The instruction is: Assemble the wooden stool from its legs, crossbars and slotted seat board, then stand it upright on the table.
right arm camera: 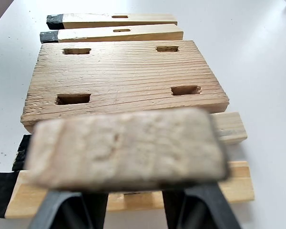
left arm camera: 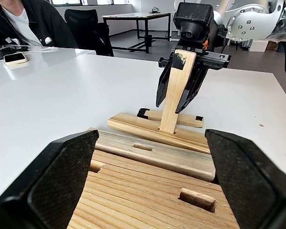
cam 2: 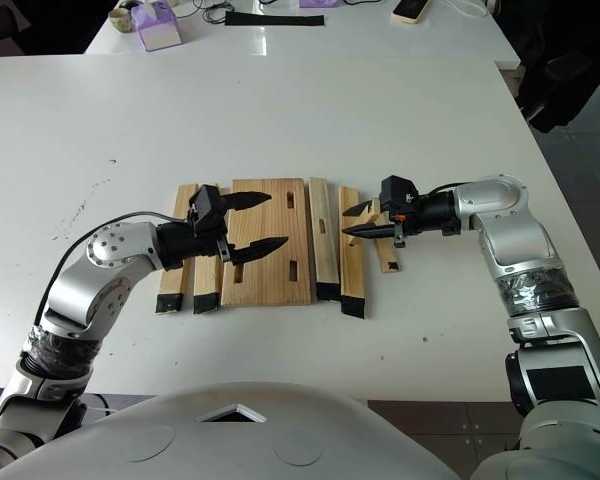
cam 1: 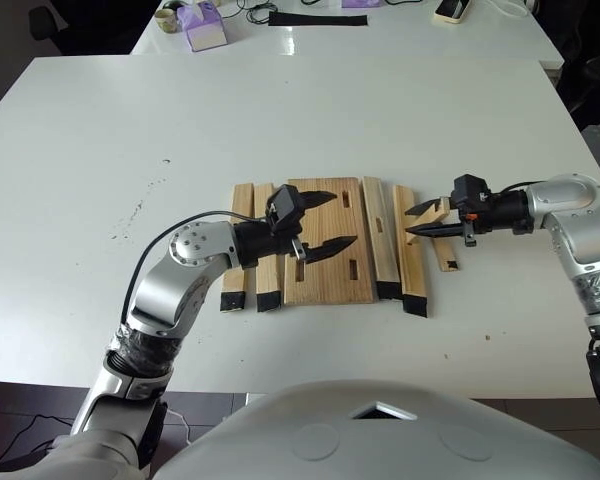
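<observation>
The slotted seat board lies flat mid-table, with two black-tipped legs on its left and two more on its right. My left gripper hovers open just over the board, nothing between its fingers. To the right, my right gripper is shut on a short crossbar. The bar is held tilted, its lower end touching the outermost right leg by its slot. A second crossbar lies on the table beyond that leg. In the right wrist view the held crossbar end hides part of the legs below.
A second table behind carries a purple tissue box, a mug, a black strip and a phone. Small dark marks dot the white table on the left. Open tabletop surrounds the parts.
</observation>
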`<state>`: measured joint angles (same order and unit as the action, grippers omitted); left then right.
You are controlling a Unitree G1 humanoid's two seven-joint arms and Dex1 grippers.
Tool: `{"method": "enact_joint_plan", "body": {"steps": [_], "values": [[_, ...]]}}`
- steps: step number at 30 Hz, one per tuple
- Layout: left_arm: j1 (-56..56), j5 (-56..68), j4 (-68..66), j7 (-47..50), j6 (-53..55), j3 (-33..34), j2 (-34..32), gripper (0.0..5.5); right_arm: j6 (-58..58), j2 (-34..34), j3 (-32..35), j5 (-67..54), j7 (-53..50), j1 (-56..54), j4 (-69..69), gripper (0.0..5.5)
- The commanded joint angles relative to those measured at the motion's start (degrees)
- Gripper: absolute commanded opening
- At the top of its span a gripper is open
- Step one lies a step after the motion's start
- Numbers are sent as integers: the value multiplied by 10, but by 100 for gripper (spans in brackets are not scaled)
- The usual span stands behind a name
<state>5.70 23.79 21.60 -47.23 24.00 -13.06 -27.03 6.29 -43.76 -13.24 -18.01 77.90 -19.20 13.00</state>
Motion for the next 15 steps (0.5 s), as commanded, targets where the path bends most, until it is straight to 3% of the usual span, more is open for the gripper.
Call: {"method": "enact_joint_plan", "body": {"steps": [1, 3, 4, 15], "values": [[8, 7, -7, -4, 5, 8, -1, 414, 43, 31, -32, 30, -24, 44, 19, 130], [8, 6, -9, -7, 4, 8, -2, 414, 38, 40, -27, 33, -39, 43, 21, 130], [9, 5, -9, -8, 4, 7, -2, 414, 36, 44, -24, 33, -45, 42, 24, 167], [13, 2, -14, -14, 1, 5, -3, 414, 0, 53, 0, 40, -58, 56, 54, 319]]}}
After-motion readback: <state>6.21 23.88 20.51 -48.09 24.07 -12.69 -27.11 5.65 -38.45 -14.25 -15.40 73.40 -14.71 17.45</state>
